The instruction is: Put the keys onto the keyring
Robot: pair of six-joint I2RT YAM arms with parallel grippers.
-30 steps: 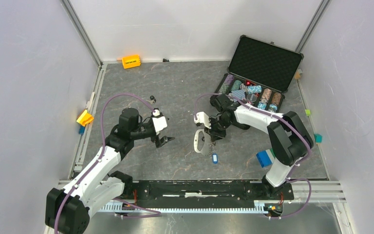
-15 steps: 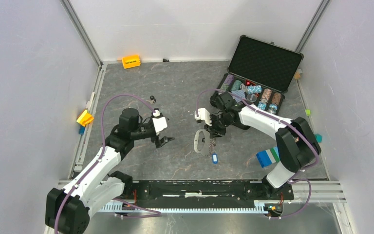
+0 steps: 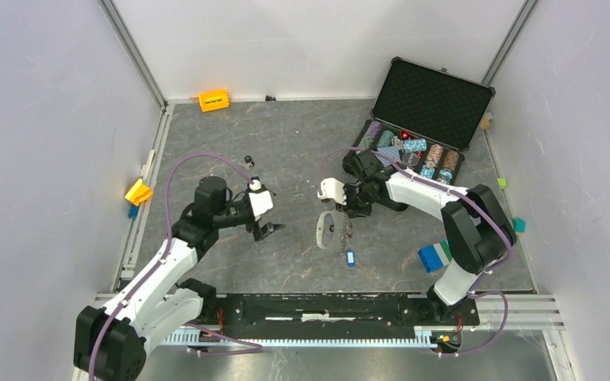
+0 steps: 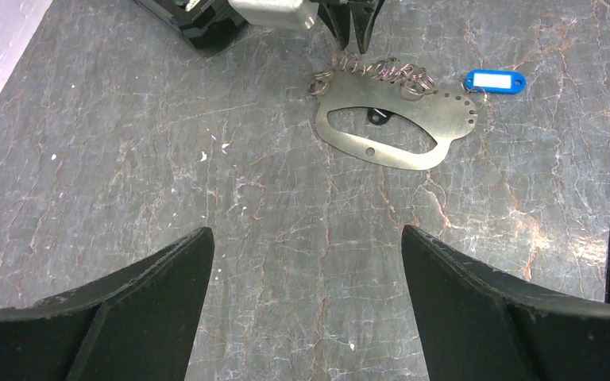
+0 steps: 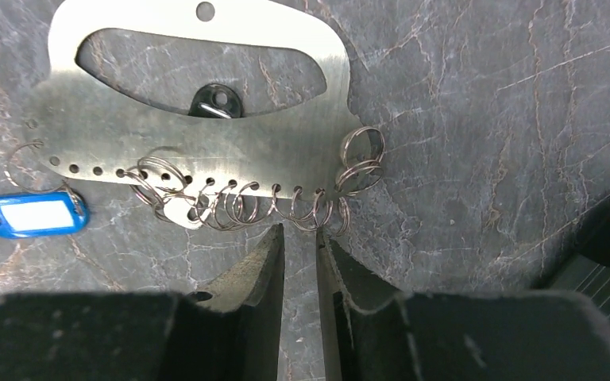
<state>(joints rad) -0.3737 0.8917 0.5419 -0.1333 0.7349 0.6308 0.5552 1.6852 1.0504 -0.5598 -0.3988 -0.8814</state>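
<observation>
The keyring is a flat grey metal oval plate lying on the table, with several wire rings along its holed edge. A blue key tag hangs off one end of it. A black key head shows inside the plate's window. My right gripper points at the rings, its tips just short of them. Its jaws stand a narrow gap apart with bare table between them. My left gripper hovers wide open and empty to the left of the keyring.
An open black case of poker chips stands at the back right. An orange block lies by the back wall and a yellow piece at the left rail. A blue block sits near the right arm's base. Small black bits lie mid-table.
My right gripper has edged back from the keyring and its jaws have parted slightly. The right elbow has shifted. The left arm has not moved.
</observation>
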